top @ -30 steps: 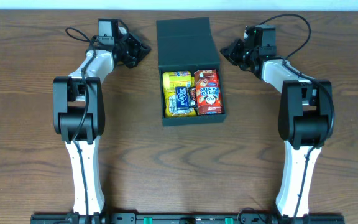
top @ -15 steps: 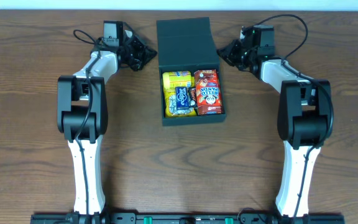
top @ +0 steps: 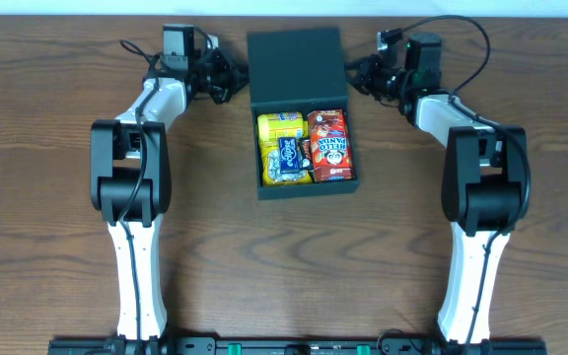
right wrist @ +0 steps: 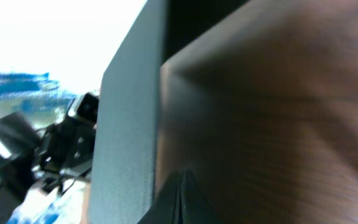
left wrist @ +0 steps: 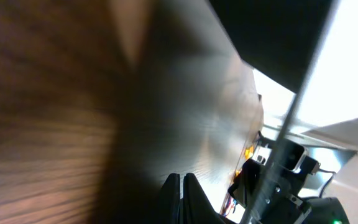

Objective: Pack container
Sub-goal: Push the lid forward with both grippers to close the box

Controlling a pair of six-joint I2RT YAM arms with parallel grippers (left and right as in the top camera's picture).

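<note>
The black container (top: 307, 188) sits at the table's back middle, its flap lid (top: 296, 61) open behind it. Inside lie a yellow packet (top: 279, 127), a blue packet (top: 290, 153) and a red Hello Panda box (top: 330, 146). My left gripper (top: 237, 77) is shut, its tip at the lid's left edge. My right gripper (top: 355, 74) is shut, its tip at the lid's right edge. In the left wrist view the shut fingers (left wrist: 182, 186) lie low over the wood under the dark lid (left wrist: 272, 37). In the right wrist view the shut fingers (right wrist: 182, 180) sit beside the lid's edge (right wrist: 129, 124).
The wooden table (top: 57, 197) extends to both sides and in front of the container. Cables run behind both wrists near the back edge (top: 461, 30).
Both grippers have moved inward from either side to the lid's edges. The lid now looks slightly raised and larger in the overhead view.
</note>
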